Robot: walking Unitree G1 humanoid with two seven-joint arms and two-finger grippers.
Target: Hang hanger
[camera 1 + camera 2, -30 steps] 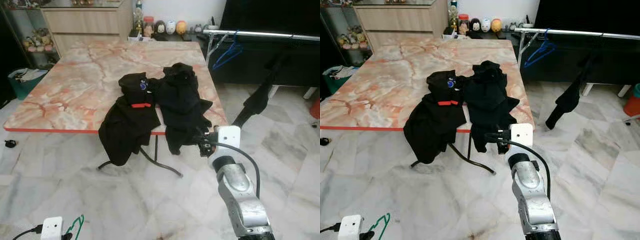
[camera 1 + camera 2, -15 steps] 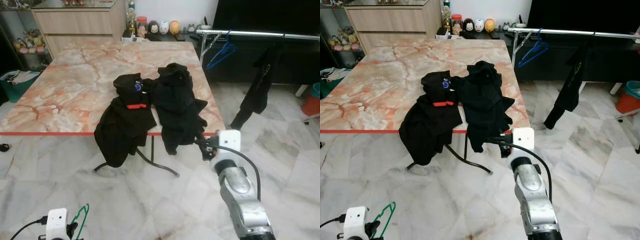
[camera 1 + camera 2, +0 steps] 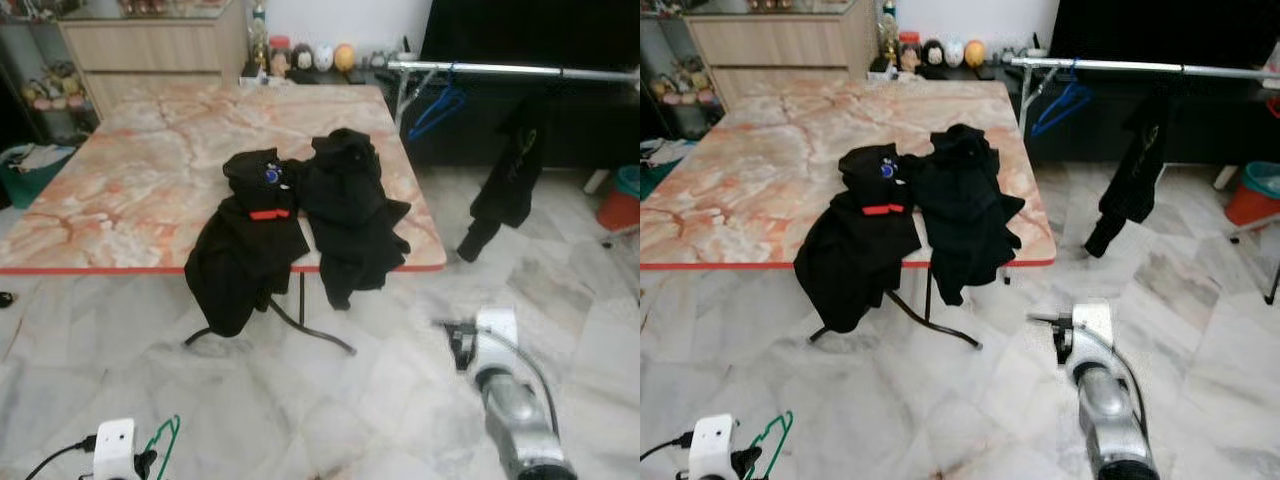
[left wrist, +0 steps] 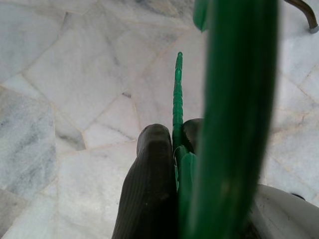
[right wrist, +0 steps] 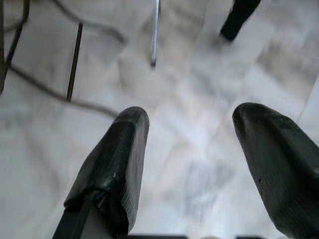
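Left gripper: clenched on green hanger, low near left.
Right gripper: spread, empty.
Risk: thin hanger may twist before reaching far-right rail.

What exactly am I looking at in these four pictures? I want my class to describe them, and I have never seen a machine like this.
This is a walking humanoid robot with two silver arms, each ending in a two-fingered black tool. The two wide pictures come from cameras on its head, looking forward and down. The two close-ups come from cameras on its wrists.

Ahead stands a marble-patterned table with two black garments draped over its near edge. Behind it, a clothes rail carries a blue hanger and another dark garment.

The left tool is shut on a green hanger. The right tool is open over the floor.
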